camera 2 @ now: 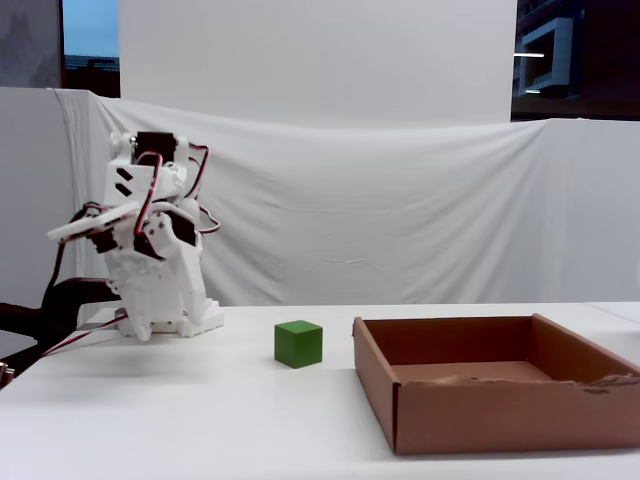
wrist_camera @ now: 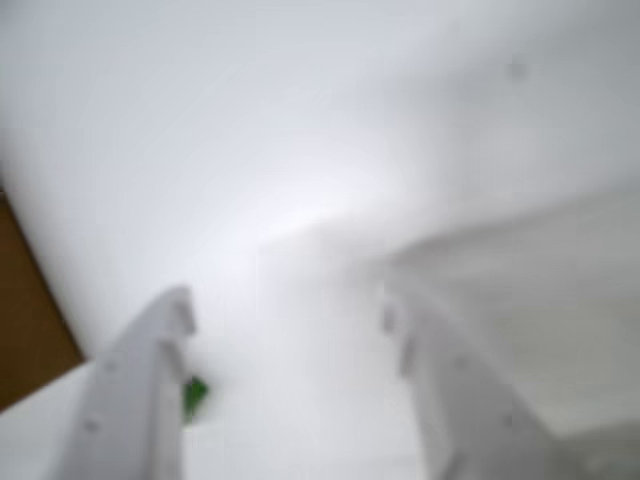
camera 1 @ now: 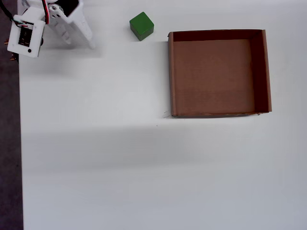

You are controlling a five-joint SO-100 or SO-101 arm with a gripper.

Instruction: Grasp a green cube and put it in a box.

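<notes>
In the overhead view the cube point(camera 1: 142, 25) sits on the worktop point(camera 1: 120, 167) near the top edge, just left of the box's point(camera 1: 219, 112) upper left corner and apart from it. The arm point(camera 1: 48, 24) stands in the top left corner, well left of the cube. In the fixed view the cube point(camera 2: 298, 343) lies between the arm point(camera 2: 150, 260) on the left and the box point(camera 2: 500, 410) on the right, with the box nearer the camera. A cloth point(camera 2: 400, 200) hangs behind them all.
</notes>
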